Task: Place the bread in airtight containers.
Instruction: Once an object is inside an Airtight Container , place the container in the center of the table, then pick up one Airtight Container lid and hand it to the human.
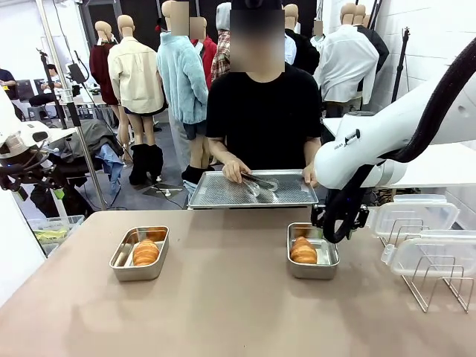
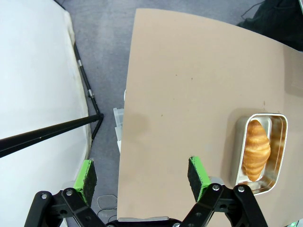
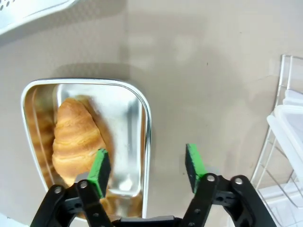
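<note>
Two steel airtight containers stand open on the tan table. The left container (image 1: 139, 253) holds one golden bread roll (image 1: 146, 253); the right container (image 1: 313, 260) holds the other roll (image 1: 303, 251). My right gripper (image 1: 336, 234) hangs open just above the right container's far right corner. In the right wrist view its green pads (image 3: 194, 162) straddle the container's rim (image 3: 147, 124), empty, with the roll (image 3: 75, 137) lying beside the left pad. My left gripper (image 2: 142, 176) is open and empty over the table's left edge, well clear of its container (image 2: 280, 142) and roll (image 2: 257, 149).
A person at the far side holds a large flat steel tray (image 1: 223, 198) and tongs (image 1: 260, 182). Clear plastic lids (image 1: 416, 216) rest on a wire rack (image 1: 439, 286) at the table's right. My left arm (image 1: 26, 137) stays off the table's left edge.
</note>
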Available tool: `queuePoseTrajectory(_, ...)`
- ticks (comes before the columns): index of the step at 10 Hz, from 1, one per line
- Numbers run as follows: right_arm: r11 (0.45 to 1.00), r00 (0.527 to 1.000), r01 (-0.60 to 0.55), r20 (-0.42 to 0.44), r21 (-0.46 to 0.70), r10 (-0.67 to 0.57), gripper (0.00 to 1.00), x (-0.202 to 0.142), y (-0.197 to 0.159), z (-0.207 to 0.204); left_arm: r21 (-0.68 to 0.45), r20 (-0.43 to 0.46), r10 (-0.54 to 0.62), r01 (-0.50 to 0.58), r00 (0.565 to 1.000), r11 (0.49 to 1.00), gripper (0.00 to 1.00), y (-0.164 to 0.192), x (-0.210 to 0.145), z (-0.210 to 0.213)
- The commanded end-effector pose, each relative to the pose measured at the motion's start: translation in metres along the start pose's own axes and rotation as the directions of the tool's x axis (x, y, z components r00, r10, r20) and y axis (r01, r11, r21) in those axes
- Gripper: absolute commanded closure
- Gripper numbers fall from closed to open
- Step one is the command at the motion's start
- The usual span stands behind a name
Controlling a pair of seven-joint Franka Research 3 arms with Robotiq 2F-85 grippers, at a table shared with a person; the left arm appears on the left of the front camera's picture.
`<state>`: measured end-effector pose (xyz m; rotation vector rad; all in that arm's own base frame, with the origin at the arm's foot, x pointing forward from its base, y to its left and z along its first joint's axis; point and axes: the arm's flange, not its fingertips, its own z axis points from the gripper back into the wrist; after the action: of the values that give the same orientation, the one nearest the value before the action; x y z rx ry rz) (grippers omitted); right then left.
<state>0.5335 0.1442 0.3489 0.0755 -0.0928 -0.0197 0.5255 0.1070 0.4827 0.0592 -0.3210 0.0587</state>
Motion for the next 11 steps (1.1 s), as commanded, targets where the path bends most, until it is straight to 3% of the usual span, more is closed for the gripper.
queuePoseTrajectory(1, 0.997, 0.999, -0.022, -0.047, -0.070, 0.019, 0.00, 0.013, 0.009, 0.001, 0.019, 0.002, 0.005, -0.005, 1.000, 1.000, 0.00, 0.000, 0.000, 0.002)
queuePoseTrajectory(2, 1.000, 1.000, 0.000, 0.000, 0.000, 0.000, 0.00, 0.000, 0.000, 0.000, 0.019, 0.002, 0.005, -0.005, 1.000, 1.000, 0.00, 0.000, 0.000, 0.002)
queuePoseTrajectory(11, 1.000, 1.000, -0.012, -0.015, -0.017, 0.012, 0.00, 0.003, 0.001, 0.002, 0.019, 0.002, 0.005, -0.005, 1.000, 1.000, 0.00, 0.000, 0.000, 0.002)
